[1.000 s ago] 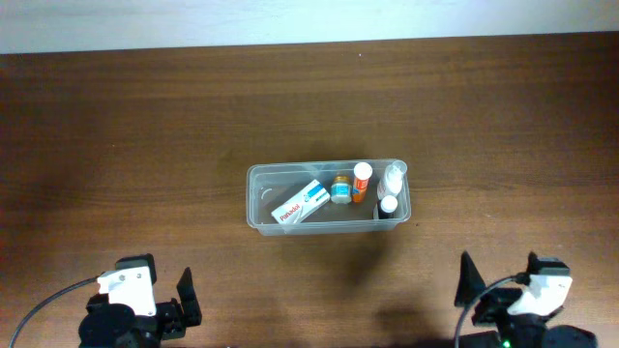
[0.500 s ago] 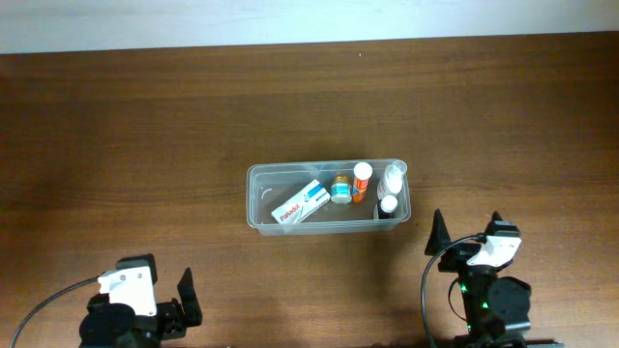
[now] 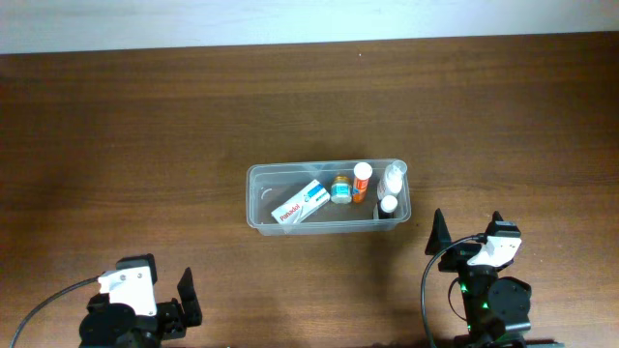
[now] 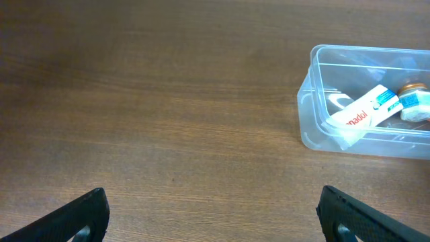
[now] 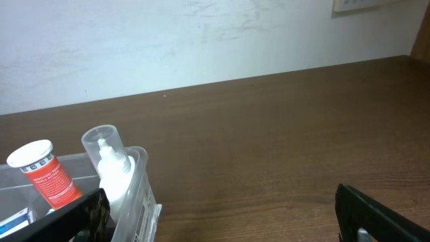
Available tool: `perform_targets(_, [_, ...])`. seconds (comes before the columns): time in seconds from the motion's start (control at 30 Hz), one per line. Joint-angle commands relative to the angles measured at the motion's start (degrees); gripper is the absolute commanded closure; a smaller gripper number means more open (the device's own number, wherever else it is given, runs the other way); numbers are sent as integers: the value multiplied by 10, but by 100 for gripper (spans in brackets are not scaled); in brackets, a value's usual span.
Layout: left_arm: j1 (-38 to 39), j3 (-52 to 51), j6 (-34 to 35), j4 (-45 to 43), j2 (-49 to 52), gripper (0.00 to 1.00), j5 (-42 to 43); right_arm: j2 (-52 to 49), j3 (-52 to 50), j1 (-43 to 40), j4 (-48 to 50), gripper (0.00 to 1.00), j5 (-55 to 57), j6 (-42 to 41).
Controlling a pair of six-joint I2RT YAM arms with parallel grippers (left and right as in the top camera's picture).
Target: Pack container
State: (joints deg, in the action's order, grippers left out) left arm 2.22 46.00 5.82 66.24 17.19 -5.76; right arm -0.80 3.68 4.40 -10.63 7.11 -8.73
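The container point(image 3: 253, 197) is a clear, long tub at the table's middle. It holds a white box with red and blue print point(image 3: 300, 203), a small teal-labelled bottle point(image 3: 341, 189), an orange bottle with a white cap point(image 3: 361, 181) and one white bottle and one dark bottle with a white cap. My left gripper point(image 3: 157, 286) is open and empty at the front left, far from the tub. In the left wrist view the gripper point(image 4: 215, 218) faces bare table, with the container point(image 4: 310, 101) at the right. My right gripper point(image 3: 467, 228) is open and empty just front-right of the tub. In the right wrist view that gripper point(image 5: 228, 218) sits beside the container's corner point(image 5: 139, 202).
The table is dark brown wood point(image 3: 145, 126). A pale wall point(image 5: 201, 33) runs behind its far edge.
My right gripper came forward and left from the bottom edge toward the tub's right end, then stopped. The left arm and the tub's contents have not moved.
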Motion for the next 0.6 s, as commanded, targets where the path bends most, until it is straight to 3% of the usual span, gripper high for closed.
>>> perform_targets(0.0, [-2,-1,-5,-2,-3,1,4,4,-5,-3,0,2,9,3])
perform_targets(0.57, [-3,-7,-5,-7,-4,1,0,4,-5,-3,0,2,9,3])
